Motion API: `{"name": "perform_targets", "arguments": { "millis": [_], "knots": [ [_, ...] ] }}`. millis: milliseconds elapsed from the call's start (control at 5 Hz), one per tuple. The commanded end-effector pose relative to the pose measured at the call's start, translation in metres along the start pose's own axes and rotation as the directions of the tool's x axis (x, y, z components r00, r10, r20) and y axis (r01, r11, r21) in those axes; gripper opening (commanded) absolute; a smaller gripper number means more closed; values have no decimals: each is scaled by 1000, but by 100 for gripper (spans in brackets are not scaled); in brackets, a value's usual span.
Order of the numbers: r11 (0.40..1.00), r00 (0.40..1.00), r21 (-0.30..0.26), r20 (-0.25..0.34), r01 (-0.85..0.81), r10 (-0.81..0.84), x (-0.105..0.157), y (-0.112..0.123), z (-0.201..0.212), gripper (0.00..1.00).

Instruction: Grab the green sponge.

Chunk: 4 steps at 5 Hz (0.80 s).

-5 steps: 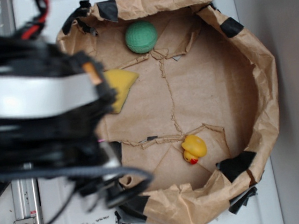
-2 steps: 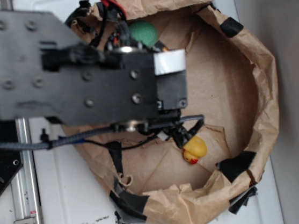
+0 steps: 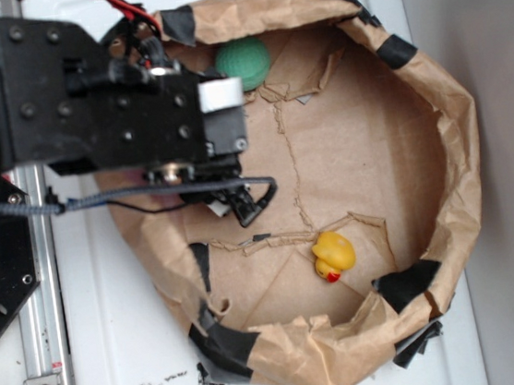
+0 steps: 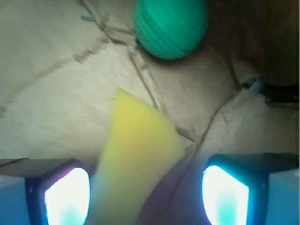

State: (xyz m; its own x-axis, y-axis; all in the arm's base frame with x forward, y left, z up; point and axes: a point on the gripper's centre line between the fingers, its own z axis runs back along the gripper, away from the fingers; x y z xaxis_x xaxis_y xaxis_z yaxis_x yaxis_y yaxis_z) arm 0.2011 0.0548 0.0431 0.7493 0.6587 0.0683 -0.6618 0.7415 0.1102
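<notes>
Brown paper basin (image 3: pixel 436 135), pincer (image 4: pixel 145 187) spread wide, empty, yellow wedge (image 4: pixel 136 164) between fingers, green sponge (image 4: pixel 171 26) beyond

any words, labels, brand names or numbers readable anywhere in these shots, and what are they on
None can be read.
The black scribbles on the white table, beside the paper basin, are too small to tell if they are letters.
The pale label on the arm shows no legible print.
The green sponge, yellow piece and rubber duck carry no text.
</notes>
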Motion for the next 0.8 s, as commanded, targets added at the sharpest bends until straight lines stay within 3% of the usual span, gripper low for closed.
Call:
{"name": "perform_targets", "arguments": {
  "millis": [0, 200, 400, 600],
  "knots": [
    [995, 996, -91, 71, -47, 54, 20, 21, 0, 100],
    [988, 994, -130, 61, -85, 94, 36, 16, -6, 100],
    [986, 998, -150, 14, -65, 68, 41, 9, -23, 100],
    [984, 996, -176, -91, -16, 0, 28, 2, -48, 100]
  ]
}}
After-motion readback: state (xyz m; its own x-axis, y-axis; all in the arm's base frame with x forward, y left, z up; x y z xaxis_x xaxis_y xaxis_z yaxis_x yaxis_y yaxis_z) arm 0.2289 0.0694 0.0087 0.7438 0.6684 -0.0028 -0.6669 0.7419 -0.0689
